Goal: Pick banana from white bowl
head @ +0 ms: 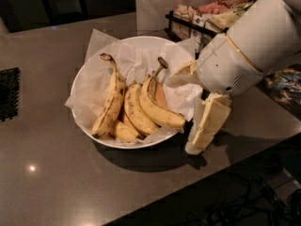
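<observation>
**Banana point(111, 102) in white bowl point(137, 38), gripper point(194, 100) empty**

Your speckled banana lies well left of the gripper, on the bowl's paper liner, with the banana pair point(150, 108) between them. The gripper sits at the bowl's right rim, fingers spread wide, nothing held. The bowl rests on the grey counter point(47, 173).

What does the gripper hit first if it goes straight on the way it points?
Probably the table. The gripper is open, and the lower of its fingers aims down just outside the bowl rim. Depth is unclear, so it may hit the rim.
</observation>
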